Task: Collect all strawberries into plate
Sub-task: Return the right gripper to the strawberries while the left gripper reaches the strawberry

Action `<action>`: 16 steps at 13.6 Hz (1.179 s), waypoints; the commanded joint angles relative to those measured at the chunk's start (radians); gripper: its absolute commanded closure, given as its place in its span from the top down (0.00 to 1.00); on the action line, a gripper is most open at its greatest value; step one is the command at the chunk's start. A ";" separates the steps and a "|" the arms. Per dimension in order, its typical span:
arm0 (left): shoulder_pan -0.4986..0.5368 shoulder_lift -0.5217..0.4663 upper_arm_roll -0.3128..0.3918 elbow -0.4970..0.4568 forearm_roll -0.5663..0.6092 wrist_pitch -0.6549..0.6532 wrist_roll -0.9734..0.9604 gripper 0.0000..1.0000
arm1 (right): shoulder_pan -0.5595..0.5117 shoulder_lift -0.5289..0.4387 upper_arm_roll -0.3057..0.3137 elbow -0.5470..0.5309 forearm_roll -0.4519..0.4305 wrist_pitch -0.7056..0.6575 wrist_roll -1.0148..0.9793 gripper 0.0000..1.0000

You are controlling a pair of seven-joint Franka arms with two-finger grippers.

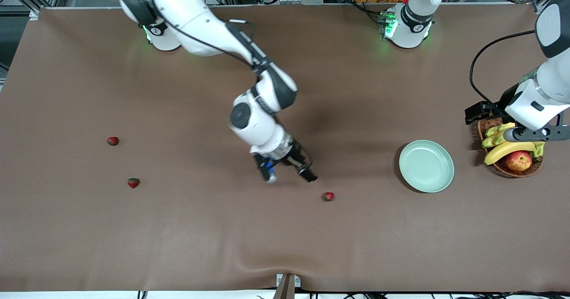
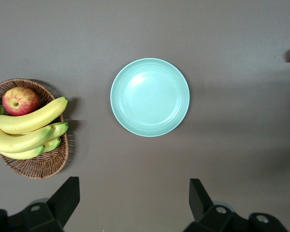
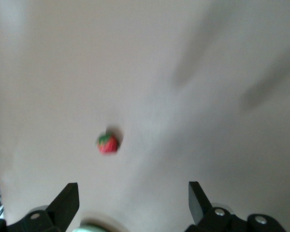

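1. Three strawberries are lying on the brown worktop, none on the plate: one is sitting between the plate and the middle of the worktop, a little nearer the front camera than the plate; the other two are lying well apart from it, toward the right arm's end.
2. There is one plate, one basket, one bunch of bananas and one apple.
3. Each berry is looking small and red with a green cap, far smaller than the plate; the plate is round, shallow, pale mint-green and glossy.
4. The right end effector is hanging over the middle of the worktop, fingers spread wide and holding nothing, just beside the nearest berry.
5. The left end effector is hovering near the basket at the left arm's end, fingers wide and holding nothing, waiting.
6. The basket is sitting close to the worktop's edge at the left arm's end, near the plate but apart from it; bare brown surface is surrounding every berry and the plate.
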 commanded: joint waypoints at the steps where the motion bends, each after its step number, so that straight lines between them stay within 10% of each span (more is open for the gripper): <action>1: -0.034 0.017 -0.003 0.002 0.007 0.029 -0.060 1.00 | -0.094 -0.055 0.037 -0.016 -0.141 -0.121 -0.009 1.00; 7: -0.164 0.120 -0.002 0.007 0.007 0.154 -0.240 1.00 | -0.300 -0.150 0.024 -0.018 -0.226 -0.514 -0.424 1.00; 16: -0.313 0.336 -0.002 0.098 0.001 0.283 -0.271 1.00 | -0.418 -0.176 -0.257 -0.114 -0.283 -0.586 -1.059 1.00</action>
